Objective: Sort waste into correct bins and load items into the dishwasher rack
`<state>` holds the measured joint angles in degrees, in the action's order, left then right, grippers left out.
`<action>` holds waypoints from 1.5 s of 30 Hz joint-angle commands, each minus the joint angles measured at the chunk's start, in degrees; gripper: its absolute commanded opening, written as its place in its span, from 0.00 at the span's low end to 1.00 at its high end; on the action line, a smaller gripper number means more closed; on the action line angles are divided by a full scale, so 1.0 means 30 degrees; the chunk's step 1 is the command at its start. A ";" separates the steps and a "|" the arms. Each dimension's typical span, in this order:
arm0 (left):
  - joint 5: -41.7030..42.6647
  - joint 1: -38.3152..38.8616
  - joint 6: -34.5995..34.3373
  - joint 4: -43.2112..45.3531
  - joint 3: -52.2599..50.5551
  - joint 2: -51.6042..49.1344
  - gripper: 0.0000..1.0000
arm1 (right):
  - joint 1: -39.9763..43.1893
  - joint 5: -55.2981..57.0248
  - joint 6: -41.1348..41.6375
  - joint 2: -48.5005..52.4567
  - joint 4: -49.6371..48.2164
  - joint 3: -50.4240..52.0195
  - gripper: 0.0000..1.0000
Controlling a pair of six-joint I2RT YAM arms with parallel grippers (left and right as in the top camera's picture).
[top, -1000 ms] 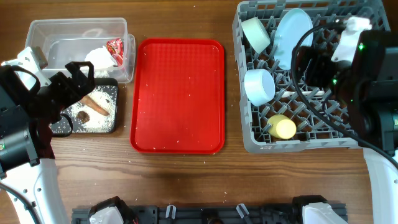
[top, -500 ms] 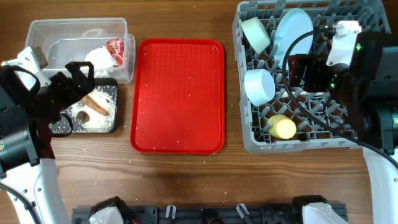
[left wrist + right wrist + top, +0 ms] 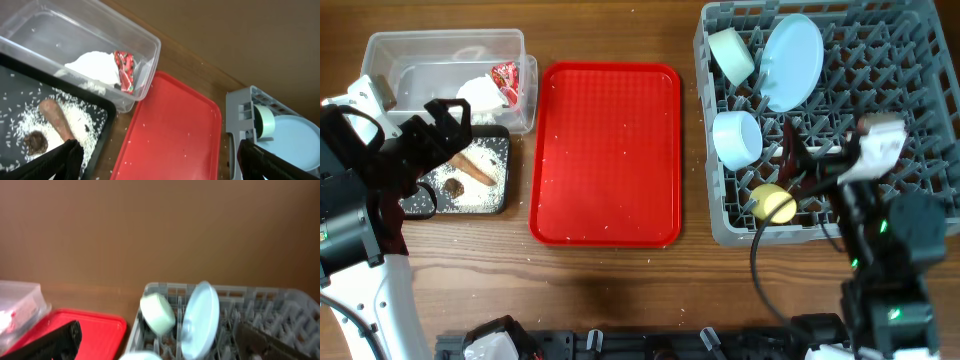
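Note:
The grey dishwasher rack holds the pale blue plate, a mint bowl, a white bowl and the yellow cup. The clear tub holds white tissue and the red wrapper. The black tray holds a brown stick, a brown lump and rice crumbs. My left gripper hangs open and empty over the black tray. My right gripper is open and empty over the rack's front part. The spoon is out of view.
A flat red serving tray with scattered crumbs lies between the bins and the rack. The left wrist view shows the tub, the red tray and the rack corner. Bare wood runs along the table's front.
My right arm has pulled back from over the rack's back right toward the table's front, uncovering the plate and pegs. The left arm has not moved.

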<state>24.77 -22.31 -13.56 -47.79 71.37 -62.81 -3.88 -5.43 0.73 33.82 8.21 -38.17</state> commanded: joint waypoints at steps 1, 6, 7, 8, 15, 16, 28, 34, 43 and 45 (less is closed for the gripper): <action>0.0015 0.0015 0.0459 0.0044 0.0182 0.0007 1.00 | -0.0087 -0.0299 -0.0248 -0.3679 -0.1122 0.4386 1.00; 0.0015 0.0015 0.0459 0.0044 0.0182 0.0007 1.00 | -0.0291 -0.0372 -0.0058 -0.8808 -0.3971 0.9959 1.00; 0.0015 0.0015 0.0459 0.0044 0.0182 0.0007 1.00 | -0.0379 -0.0372 -0.0066 -0.9435 -0.3993 1.0433 1.00; 0.0015 0.0015 0.0459 0.0051 0.0182 0.0007 1.00 | -0.0408 -0.0423 -0.0102 -0.9850 -0.4007 1.0834 1.00; 0.0015 0.0015 0.0452 0.0044 0.0182 0.0007 1.00 | -0.0401 -0.1654 -0.0772 -1.1220 -0.3016 1.2633 1.00; 0.0015 0.0015 0.0452 0.0044 0.0182 0.0007 1.00 | -0.0401 -0.1654 -0.0750 -1.1220 -0.3009 1.2633 1.00; 0.0015 0.0015 0.0452 0.0044 0.0182 0.0007 1.00 | -0.0401 -0.1661 -0.0692 -1.1205 -0.3009 1.2626 1.00; -0.0095 0.0211 0.0459 -0.0321 0.0182 0.0051 1.00 | -0.0401 -0.1661 -0.0692 -1.1183 -0.3009 1.2626 1.00; -0.3206 0.3621 0.0474 -0.0204 -0.2652 0.8196 1.00 | -0.0401 -0.1661 -0.0699 -1.1183 -0.3009 1.2626 0.99; -0.4692 0.4197 0.0474 0.3985 -0.6535 1.0550 1.00 | -0.0401 -0.1661 -0.0692 -1.1183 -0.3009 1.2626 1.00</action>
<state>17.02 -11.55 -13.06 -44.86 63.26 -36.56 -4.84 -9.04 -0.56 0.89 -0.67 -0.40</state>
